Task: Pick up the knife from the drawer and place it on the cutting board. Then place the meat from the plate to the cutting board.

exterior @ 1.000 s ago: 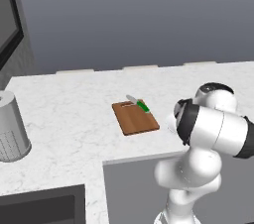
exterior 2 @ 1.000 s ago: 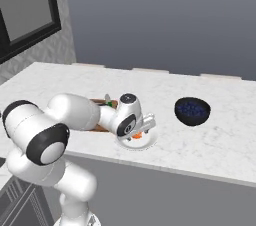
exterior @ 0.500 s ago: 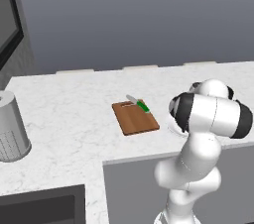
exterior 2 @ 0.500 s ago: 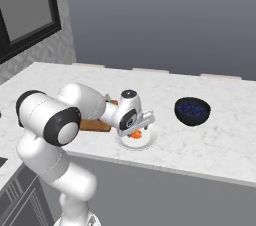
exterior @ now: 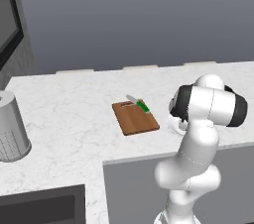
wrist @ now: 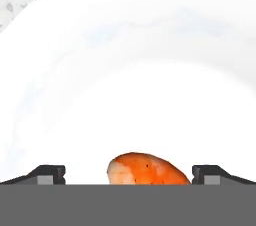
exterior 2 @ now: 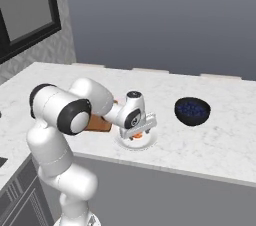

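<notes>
The green-handled knife (exterior: 141,105) lies on the far edge of the reddish-brown cutting board (exterior: 135,118), whose near corner shows as cutting board (exterior 2: 98,124) behind my forearm. The orange-red meat (wrist: 146,169) rests on a round white plate (wrist: 125,85), the same plate (exterior 2: 134,143) at the counter's front edge. My gripper (wrist: 128,174) is open and low over that plate, one fingertip on either side of the meat. From the right base camera the gripper (exterior 2: 136,131) hangs just above the meat (exterior 2: 136,135). The drawer is out of view.
A dark navy bowl (exterior 2: 192,111) sits on the counter to the right of the white plate. A grey ribbed canister (exterior: 10,129) stands at the far left, with a dark sink (exterior: 39,208) below it. A black-framed window (exterior 2: 25,15) is on the left wall.
My hand has come down closer onto the white plate and the meat, and the elbow has swung over. The knife and the board have not moved.
</notes>
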You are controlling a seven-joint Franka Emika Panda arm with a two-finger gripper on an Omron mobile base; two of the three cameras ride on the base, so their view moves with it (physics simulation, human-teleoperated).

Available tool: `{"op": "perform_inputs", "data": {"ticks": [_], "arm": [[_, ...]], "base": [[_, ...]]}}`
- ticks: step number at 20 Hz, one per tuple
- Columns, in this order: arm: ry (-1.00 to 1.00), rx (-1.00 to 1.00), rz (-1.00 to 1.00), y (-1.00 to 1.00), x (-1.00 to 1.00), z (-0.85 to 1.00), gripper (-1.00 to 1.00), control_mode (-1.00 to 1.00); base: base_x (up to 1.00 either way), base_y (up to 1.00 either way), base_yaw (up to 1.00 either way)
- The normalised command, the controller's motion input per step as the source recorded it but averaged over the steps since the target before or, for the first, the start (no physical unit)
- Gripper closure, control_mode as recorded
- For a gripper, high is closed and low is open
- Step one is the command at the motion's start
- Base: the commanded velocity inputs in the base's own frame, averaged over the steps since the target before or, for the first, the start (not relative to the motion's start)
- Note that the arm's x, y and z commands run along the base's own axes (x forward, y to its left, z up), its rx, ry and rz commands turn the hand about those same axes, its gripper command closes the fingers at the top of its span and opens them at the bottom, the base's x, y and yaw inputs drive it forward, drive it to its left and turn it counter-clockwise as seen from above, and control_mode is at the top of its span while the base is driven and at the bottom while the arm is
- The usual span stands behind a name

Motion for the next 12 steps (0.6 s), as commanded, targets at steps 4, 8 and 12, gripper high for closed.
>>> {"op": "perform_inputs", "data": {"ticks": [4, 8, 12], "arm": [[0.00, 0.00, -0.05, 0.02, 0.17, -0.08, -1.00, -1.00], [0.00, 0.00, -0.01, 0.13, -0.01, -0.26, 1.00, -1.00], [-0.02, 0.00, 0.00, 0.16, -0.25, 0.14, 1.00, -1.00]], "base": [[0.00, 0.00, 0.00], [0.00, 0.00, 0.00], [0.00, 0.00, 0.00]]}}
